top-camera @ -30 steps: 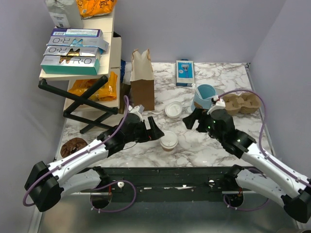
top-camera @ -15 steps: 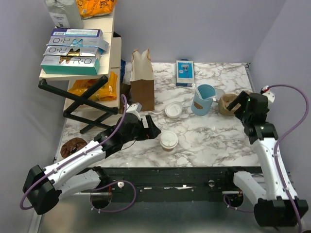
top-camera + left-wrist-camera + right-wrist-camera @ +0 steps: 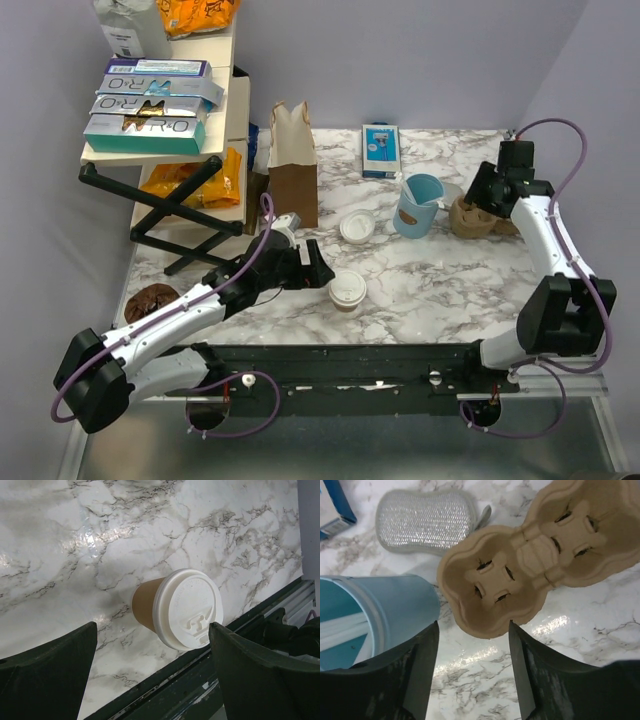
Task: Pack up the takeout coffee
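Blue mug [image 3: 395, 610] just beside carrier [image 3: 520, 580] under right gripper [image 3: 472, 627], jaws parted; left gripper [image 3: 152, 630] wide open facing cup [image 3: 187, 607] near front edge of table [image 3: 430, 290].

Bare table [image 3: 75, 540] lies open on both sides of the coffee cup [image 3: 185, 607], which stands ahead of the left gripper [image 3: 152, 627], and the gripper's spread jaws clear it. Below the right gripper [image 3: 472, 624], the cup carrier [image 3: 535, 555] sits just beside a blue mug [image 3: 395, 610], which crowds one finger. A sponge [image 3: 425, 520] lies beyond.

white marble table [image 3: 440, 290] beneath the left fingers [image 3: 45, 680]; lilac walls [image 3: 420, 60] beyond; wooden shelf [image 3: 238, 110] on black crossed legs, beyond and left of them.
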`<state>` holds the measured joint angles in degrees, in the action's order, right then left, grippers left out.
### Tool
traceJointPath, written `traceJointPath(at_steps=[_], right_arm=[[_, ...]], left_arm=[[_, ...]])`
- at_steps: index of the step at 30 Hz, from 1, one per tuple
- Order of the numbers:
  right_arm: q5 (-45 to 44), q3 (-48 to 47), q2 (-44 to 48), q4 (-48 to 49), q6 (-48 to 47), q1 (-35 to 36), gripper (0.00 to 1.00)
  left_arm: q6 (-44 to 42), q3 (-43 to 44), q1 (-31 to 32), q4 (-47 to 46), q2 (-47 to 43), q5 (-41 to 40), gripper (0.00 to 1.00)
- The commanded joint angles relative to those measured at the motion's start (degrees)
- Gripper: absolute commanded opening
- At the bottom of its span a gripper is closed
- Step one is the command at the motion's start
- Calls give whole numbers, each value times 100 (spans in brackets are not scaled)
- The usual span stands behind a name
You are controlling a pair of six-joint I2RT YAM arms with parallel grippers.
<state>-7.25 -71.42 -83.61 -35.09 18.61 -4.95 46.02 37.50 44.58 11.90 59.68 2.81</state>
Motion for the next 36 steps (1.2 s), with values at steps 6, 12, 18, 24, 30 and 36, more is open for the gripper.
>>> traceJointPath(at_steps=[6, 12, 18, 24, 30, 36], right_arm=[[1014, -522, -779, -314, -709, -32, 52], [1138, -601, -1086, -376, -1034, -23, 50], [1102, -654, -1324, -358, -1114, -23, 47], [1006, -645, -1421, -279, -1053, -23, 42], [988, -628, -1456, -191, -1009, -23, 37], [1023, -601, -1351, -138, -956, -23, 24]], left_arm=[[-216, -23, -116, -153, -158, 282, 99], [-243, -49, -134, -162, -150, 325, 99], [-251, -14, -142, -162, -106, 352, 99], [-260, -49, -142, -250, -97, 431, 99], [-234, -76, -142, -276, -62, 475, 99], [-225, -85, -142, -320, -53, 519, 99]])
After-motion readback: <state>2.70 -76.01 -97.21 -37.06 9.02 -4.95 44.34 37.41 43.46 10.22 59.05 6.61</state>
